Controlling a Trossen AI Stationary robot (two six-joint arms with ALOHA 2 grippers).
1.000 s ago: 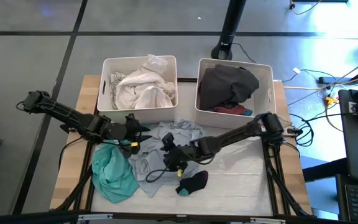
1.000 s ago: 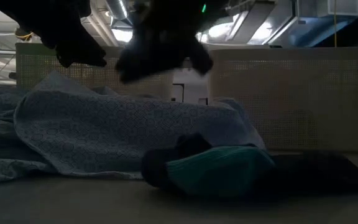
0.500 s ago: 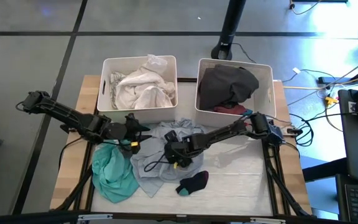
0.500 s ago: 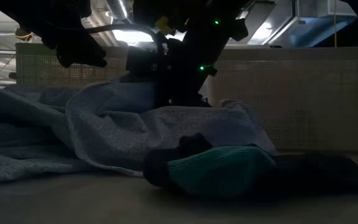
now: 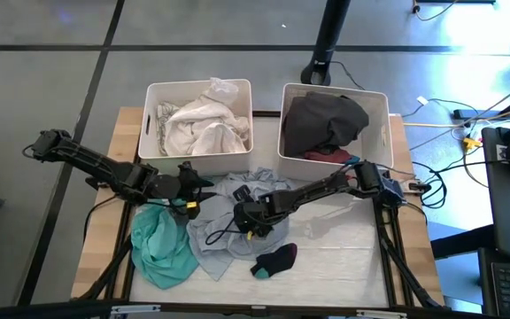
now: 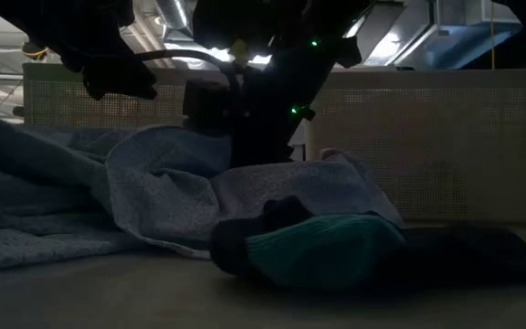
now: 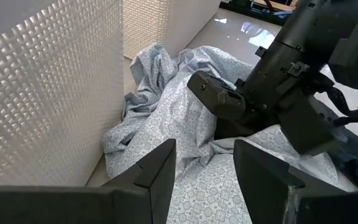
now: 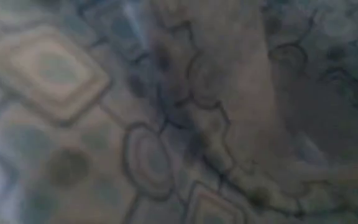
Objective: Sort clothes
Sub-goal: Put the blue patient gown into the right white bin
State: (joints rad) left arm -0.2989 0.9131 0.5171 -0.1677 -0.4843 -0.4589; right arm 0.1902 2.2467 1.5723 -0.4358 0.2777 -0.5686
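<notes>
The right gripper (image 5: 244, 215) is pressing down into the pale grey-blue patterned cotton garment (image 5: 220, 232) lying crumpled in the middle of the wooden table (image 5: 411, 239), and its fingers are closing tight on a bunched fold of that cloth; its wrist camera is showing nothing but the printed weave pushed right up against it. The left gripper (image 5: 193, 187) is hovering just beside the same garment, near the front wall of the white plastic bin holding white fabric (image 5: 147, 133), with its fingers (image 7: 157, 169) standing apart and nothing between them.

The teal-green soft garment (image 5: 159, 244) is lying on the left part of the table, touching the patterned one, and a small black sock with a teal cuff (image 5: 275, 260) is sitting just in front of it. The second white plastic bin, holding dark clothing (image 5: 381, 133), is standing to the right of the first.

To my eye the pinch is the step in hand, and doing it well means lifting straight up and slowly, so the fold is not slipping out and the teal piece is not dragging along. The cloth is limp and will be trailing, so it needs to rise clear of the bin rim before travelling. Which bin suits it I cannot judge for certain.
</notes>
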